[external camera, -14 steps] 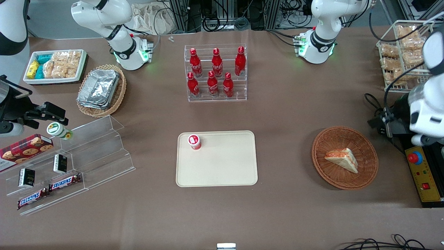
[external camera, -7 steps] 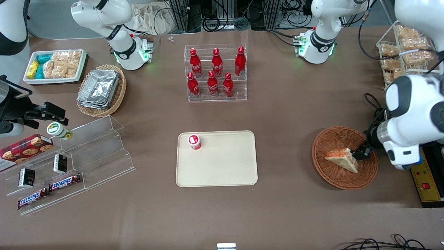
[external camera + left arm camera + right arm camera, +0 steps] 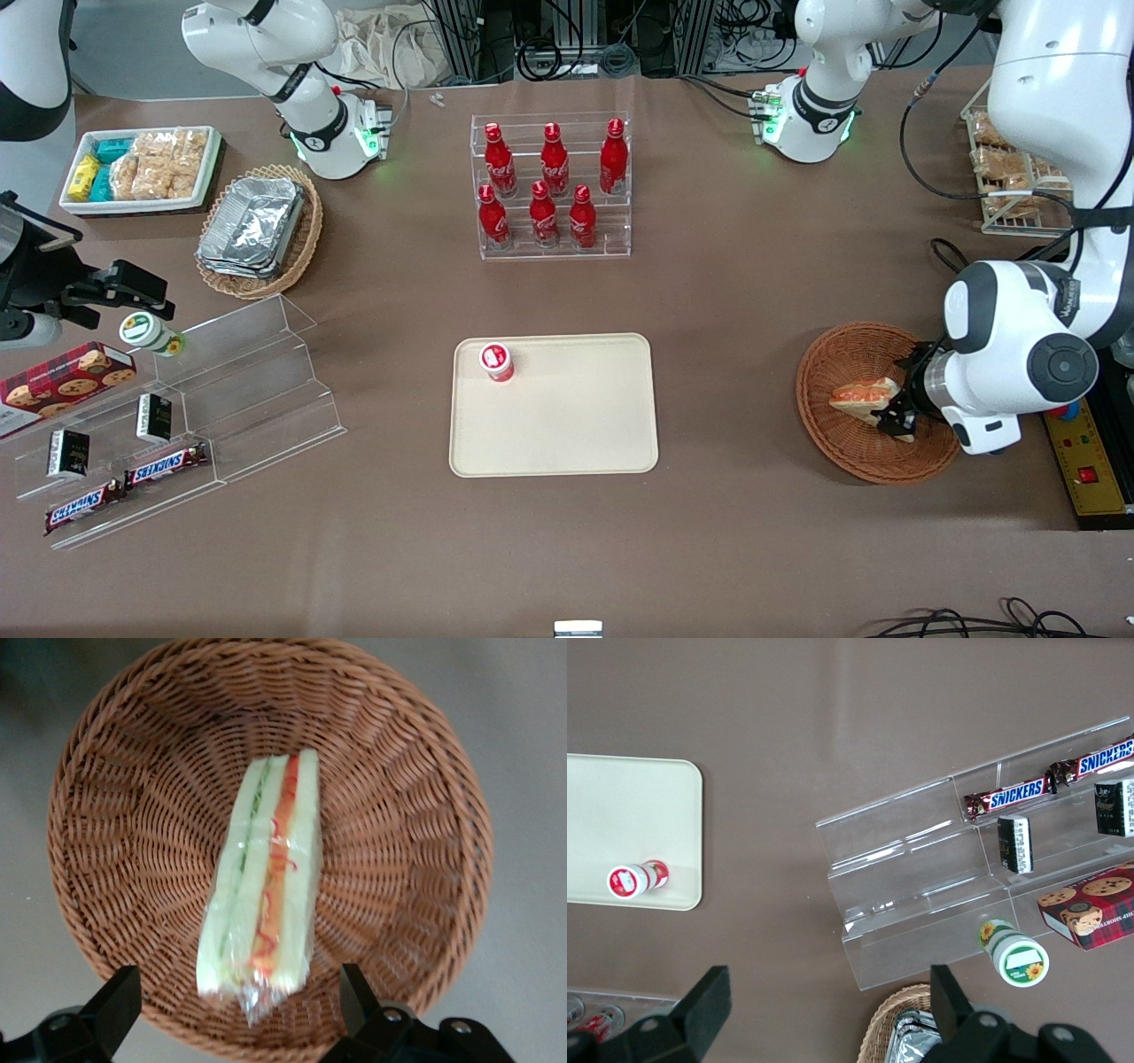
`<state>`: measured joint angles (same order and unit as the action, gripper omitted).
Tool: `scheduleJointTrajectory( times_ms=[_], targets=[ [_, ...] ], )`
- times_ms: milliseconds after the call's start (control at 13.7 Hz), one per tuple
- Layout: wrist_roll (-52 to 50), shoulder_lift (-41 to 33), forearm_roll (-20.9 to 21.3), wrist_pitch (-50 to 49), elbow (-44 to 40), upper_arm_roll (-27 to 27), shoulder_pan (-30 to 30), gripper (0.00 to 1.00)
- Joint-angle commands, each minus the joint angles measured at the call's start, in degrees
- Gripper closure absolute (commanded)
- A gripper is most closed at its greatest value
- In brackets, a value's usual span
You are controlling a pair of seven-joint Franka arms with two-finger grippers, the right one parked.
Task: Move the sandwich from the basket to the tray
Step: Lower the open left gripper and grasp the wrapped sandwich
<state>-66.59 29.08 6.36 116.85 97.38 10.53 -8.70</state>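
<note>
The sandwich [image 3: 856, 393], a wrapped white-bread wedge with orange-red and green filling, lies in the round reddish-brown basket [image 3: 837, 447] toward the working arm's end of the table. My left gripper [image 3: 893, 411] is low over the basket, open, and covers the sandwich's end nearer the arm. In the left wrist view the sandwich [image 3: 266, 886] lies lengthwise in the basket [image 3: 403, 824]. The gripper [image 3: 237, 990] has one black finger [image 3: 117, 997] on each side of the sandwich's near tip, but still above it. The cream tray [image 3: 576, 425] lies mid-table.
A small red-and-white cup [image 3: 497, 361] stands on a corner of the tray. A clear rack of red bottles [image 3: 551, 186] stands farther from the front camera than the tray. A yellow control box [image 3: 1085, 461] lies beside the basket. A wire rack of bagged snacks [image 3: 1010, 168] stands at the table's edge.
My left arm has swung in from the table's edge over the basket. The gripper has come down toward the sandwich but is still above it. The sandwich has not moved.
</note>
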Motion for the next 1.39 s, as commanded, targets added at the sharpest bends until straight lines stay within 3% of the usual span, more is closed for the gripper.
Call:
scheduleJointTrajectory(
  times_ms=[0, 438, 510, 583, 656, 729, 802, 1021, 1167, 1312],
  targets=[
    [-3.1, 0.9, 1.4, 2.2, 0.6, -0.1, 0.0, 0.00],
    [-3.2, 3.5, 1.4, 5.4, 0.9, -0.2, -0.1, 0.02],
    [-3.2, 3.8, 1.4, 5.7, 0.9, -0.1, -0.1, 0.15],
    [-3.2, 3.8, 1.4, 5.7, 1.0, -0.1, -0.1, 0.49],
    [-3.2, 3.8, 1.4, 5.8, 1.0, -0.1, -0.1, 0.76],
    [-3.2, 3.7, 1.8, 5.7, 1.1, -0.2, 0.3, 0.95],
    [-3.4, 2.8, 3.6, 5.6, 2.4, -0.2, 0.3, 1.00],
    [-1.8, -3.2, 4.5, 1.7, 3.3, 0.2, 0.0, 1.00],
    [7.3, -8.7, 3.1, -4.6, 2.6, 0.5, 0.0, 1.00],
    [22.4, -13.7, -1.7, -10.3, 1.5, 1.1, 0.4, 1.00]
  ],
)
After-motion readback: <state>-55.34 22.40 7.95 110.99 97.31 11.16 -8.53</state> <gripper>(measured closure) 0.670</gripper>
